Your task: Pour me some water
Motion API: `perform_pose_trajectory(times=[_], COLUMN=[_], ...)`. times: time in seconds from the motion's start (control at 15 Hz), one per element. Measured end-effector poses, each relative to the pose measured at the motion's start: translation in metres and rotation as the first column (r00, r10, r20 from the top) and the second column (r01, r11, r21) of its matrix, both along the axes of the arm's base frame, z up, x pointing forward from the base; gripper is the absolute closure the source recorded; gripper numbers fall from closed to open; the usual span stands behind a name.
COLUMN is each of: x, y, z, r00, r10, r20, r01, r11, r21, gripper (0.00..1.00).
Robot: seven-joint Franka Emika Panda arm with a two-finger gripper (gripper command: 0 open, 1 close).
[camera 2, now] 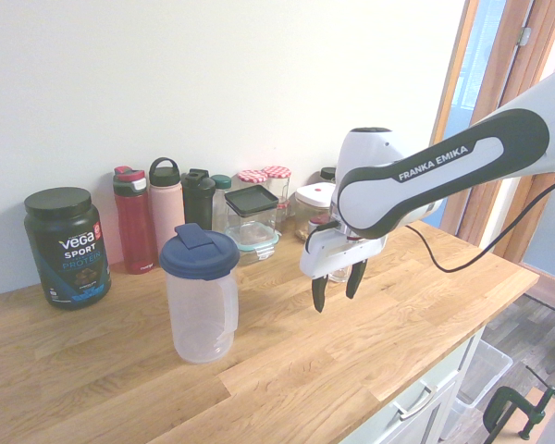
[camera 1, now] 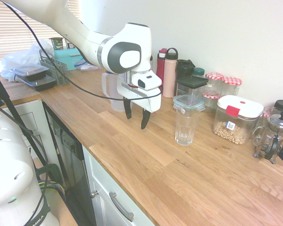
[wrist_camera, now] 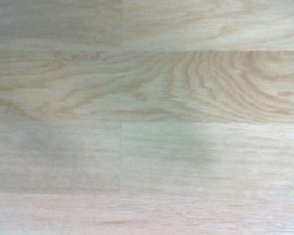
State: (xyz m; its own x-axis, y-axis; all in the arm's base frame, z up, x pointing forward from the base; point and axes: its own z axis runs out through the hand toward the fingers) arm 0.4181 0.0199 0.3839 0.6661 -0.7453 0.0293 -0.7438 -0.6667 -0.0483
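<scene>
Claw [camera 1: 136, 117]: fingers apart, empty, pointing down over bare desk [camera 1: 188, 179] between upright blue-lidded jug [camera 2: 200, 296] and glass tumbler [camera 1: 186, 125], nearer the jug; water presumably inside the jug, not discernible.

Open, empty gripper [camera 2: 338, 289] above wooden counter [camera 2: 287, 370], between blue-lidded jug [camera 2: 200, 296] and jars [camera 2: 264, 190].

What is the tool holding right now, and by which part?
Nothing. The tool hangs open above bare worktop, between the jug and the glass.
</scene>
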Motion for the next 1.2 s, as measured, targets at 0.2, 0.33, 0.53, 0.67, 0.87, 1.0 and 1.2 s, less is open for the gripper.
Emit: perform_pose_trajectory(times=[0.2,0.33,0.53,0.67,0.87,1.0,1.2], x=[0.000,-0.006,-0.040,-0.070,-0.101,-0.103,-0.100], y=[0.001,0.015,0.059,0.093,0.153,0.180,0.212], z=[-0.003,0.002,0.030,0.049,0.074,0.084,0.094], r00=[1.000,1.000,0.994,0.988,0.964,0.944,0.920], r10=[0.014,0.027,0.048,0.080,0.111,0.131,0.167], r20=[-0.005,0.015,0.093,0.135,0.241,0.303,0.354], r01=[-0.014,-0.027,-0.045,-0.073,-0.094,-0.111,-0.148], r11=[1.000,0.999,0.998,0.996,0.992,0.990,0.986], r21=[-0.013,-0.019,-0.036,-0.052,-0.081,-0.083,-0.081], gripper=[0.00,0.00,0.00,0.00,0.00,0.00,0.00])
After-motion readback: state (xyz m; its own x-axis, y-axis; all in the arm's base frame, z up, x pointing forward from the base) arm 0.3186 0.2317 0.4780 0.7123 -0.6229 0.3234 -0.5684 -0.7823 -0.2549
